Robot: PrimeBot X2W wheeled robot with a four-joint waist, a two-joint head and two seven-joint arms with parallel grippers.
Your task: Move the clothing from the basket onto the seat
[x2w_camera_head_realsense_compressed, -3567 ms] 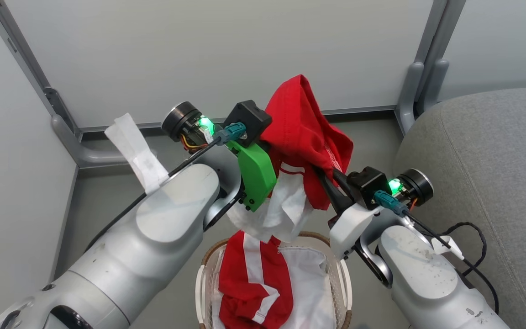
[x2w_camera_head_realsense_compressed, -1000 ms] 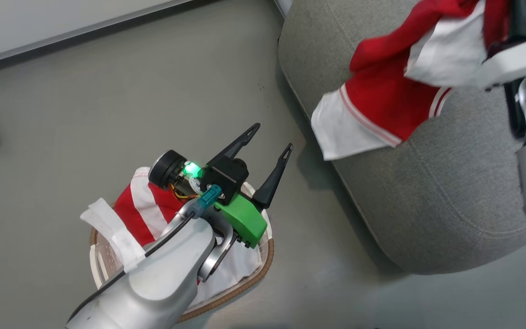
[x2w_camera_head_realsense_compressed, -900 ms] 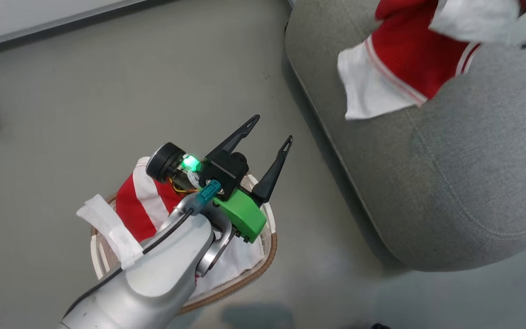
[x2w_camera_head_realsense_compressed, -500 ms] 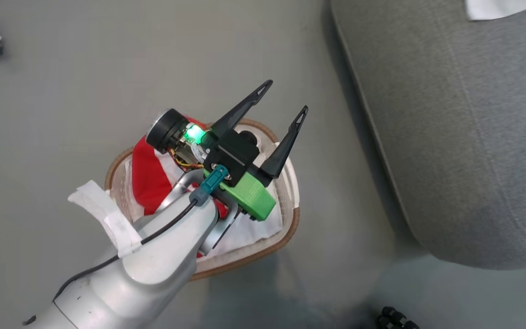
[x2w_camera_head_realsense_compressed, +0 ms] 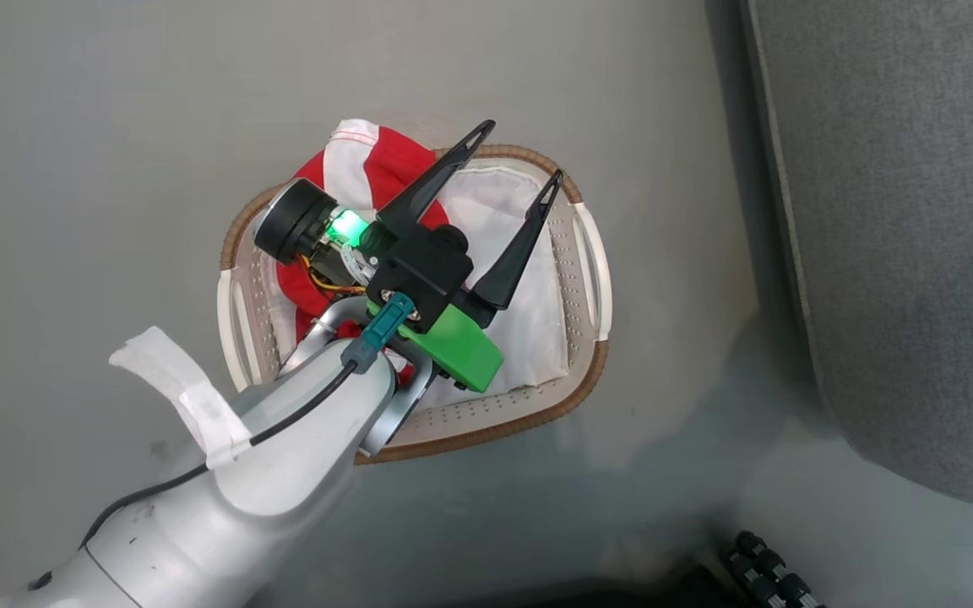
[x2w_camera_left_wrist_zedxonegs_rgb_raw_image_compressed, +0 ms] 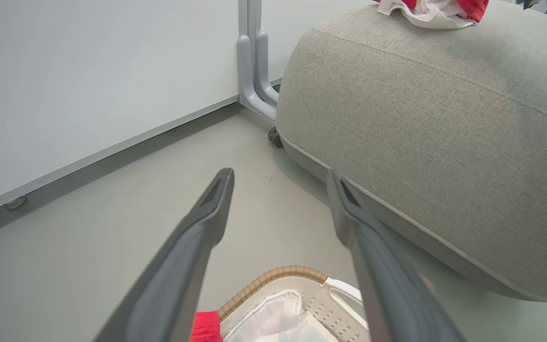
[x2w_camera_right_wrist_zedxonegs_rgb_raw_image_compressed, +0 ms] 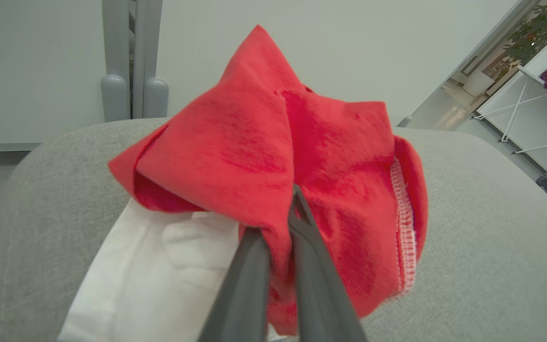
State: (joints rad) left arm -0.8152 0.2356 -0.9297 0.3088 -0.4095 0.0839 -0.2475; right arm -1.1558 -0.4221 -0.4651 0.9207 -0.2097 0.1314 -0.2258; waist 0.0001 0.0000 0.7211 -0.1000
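Hovering above the basket, the left gripper has its two fingers spread wide with nothing between them. It is probably held this way so it can drop straight onto the red garment left inside. That garment is bunched against the side of the basket away from the seat, one fold spilling over the rim. The white lining lies bare on the seat side of the basket.

The right gripper is clamped on a fold of the second red garment. It holds this one over the top of the seat, beside and above the basket. The cloth looks settled on the cushion, its white part spread flat, so the closed grip seems to be all that stands between it and release.

Some seconds ago both grippers held that second garment up directly above the basket. Now it is across on the seat and the left gripper is free.

Over the last second the head camera has swung. The basket has come to the centre of its view, the seat has slid to the right edge, and the carried garment has passed out of it. Against the basket itself, the left gripper sits more squarely over the middle than it did a second ago.
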